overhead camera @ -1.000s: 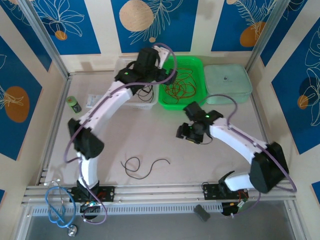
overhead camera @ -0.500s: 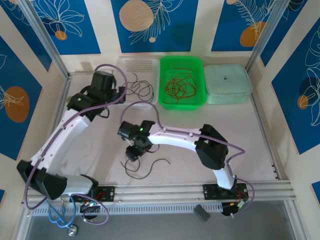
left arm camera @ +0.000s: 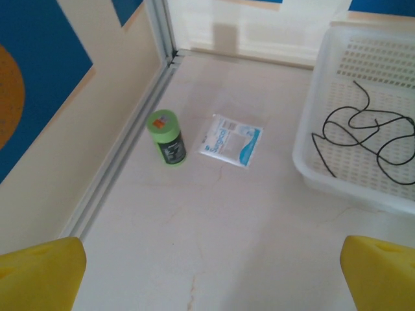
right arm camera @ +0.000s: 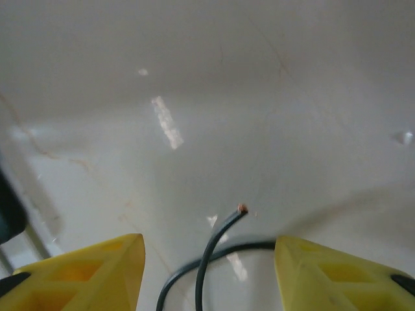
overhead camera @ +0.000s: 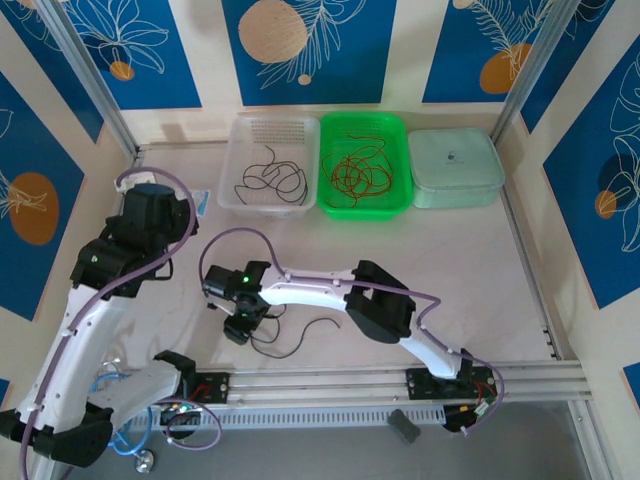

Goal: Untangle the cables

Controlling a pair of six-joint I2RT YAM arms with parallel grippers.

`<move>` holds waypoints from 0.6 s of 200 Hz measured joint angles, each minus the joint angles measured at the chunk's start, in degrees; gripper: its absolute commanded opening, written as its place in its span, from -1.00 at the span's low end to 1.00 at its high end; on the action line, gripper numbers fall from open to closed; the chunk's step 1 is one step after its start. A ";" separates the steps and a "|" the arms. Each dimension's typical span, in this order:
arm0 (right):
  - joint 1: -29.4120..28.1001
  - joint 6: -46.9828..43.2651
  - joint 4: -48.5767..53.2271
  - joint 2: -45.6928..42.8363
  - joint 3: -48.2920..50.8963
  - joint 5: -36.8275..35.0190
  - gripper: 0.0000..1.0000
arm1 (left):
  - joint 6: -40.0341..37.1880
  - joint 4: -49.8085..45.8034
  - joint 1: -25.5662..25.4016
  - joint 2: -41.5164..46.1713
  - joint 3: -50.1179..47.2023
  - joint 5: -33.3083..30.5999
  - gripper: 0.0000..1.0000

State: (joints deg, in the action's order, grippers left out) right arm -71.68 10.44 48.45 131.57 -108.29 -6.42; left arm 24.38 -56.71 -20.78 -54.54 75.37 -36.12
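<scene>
From above, the cables lie in three places: a red tangle [overhead camera: 360, 172] in the green basket [overhead camera: 365, 211], a black wire [overhead camera: 268, 180] in the white basket [overhead camera: 270, 208], and a loose wire [overhead camera: 318, 321] on the table [overhead camera: 450, 270] near the front rail. The right gripper [overhead camera: 237, 328] hangs low over that loose wire's left end. The right wrist view adds the detail: the yellow fingers [right arm camera: 84, 272] stand apart with the wire's bare tip between them, neither finger pressing on it. The left wrist view looks out from the left gripper [left arm camera: 209, 259], jaws spread wide with nothing in them, and gives a closer look at the far-left corner: a green bottle [left arm camera: 167, 137] and a packet [left arm camera: 230, 140] just beside the white basket.
</scene>
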 measured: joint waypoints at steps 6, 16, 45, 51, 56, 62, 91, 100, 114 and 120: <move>0.00 0.00 0.26 0.83 -0.52 0.00 0.09 | 0.17 -0.39 0.02 0.52 -0.48 -0.02 1.00; -0.13 0.00 0.83 1.95 -1.49 -0.28 0.09 | 0.46 -1.20 0.02 1.29 -1.16 0.00 1.00; -0.52 0.04 2.03 3.48 -5.05 -0.26 -0.03 | 0.81 -2.58 0.02 2.29 -1.64 0.00 1.00; -0.72 0.04 2.03 3.85 -5.55 -0.31 -0.09 | 0.81 -2.69 0.02 2.40 -1.64 -0.02 1.00; -0.87 -0.11 2.14 4.17 -5.90 -0.33 -0.16 | 0.81 -2.73 0.02 2.56 -1.64 -0.02 1.00; -1.09 -0.24 2.23 4.52 -6.14 -0.52 -0.23 | 0.81 -2.75 0.02 2.64 -1.64 0.00 1.00; -1.29 -0.07 3.08 4.83 -6.34 -1.92 -0.51 | 0.81 -2.73 0.04 2.86 -1.90 0.02 1.00; -1.29 0.04 3.17 4.83 -6.34 -2.10 -0.65 | 0.81 -2.75 0.04 2.84 -2.01 0.04 1.00; -1.29 0.24 3.48 4.83 -6.29 -2.73 -0.94 | 0.79 -2.69 0.04 2.84 -2.16 0.11 0.99; -1.18 0.50 3.52 4.83 -6.29 -2.54 -1.00 | 0.79 -2.69 0.04 2.84 -2.21 0.39 0.99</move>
State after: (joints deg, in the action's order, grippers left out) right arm -72.86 10.94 51.96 136.40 -114.59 -8.95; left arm 25.17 -59.40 -20.73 -51.70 73.17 -35.73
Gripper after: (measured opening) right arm 0.082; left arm 0.997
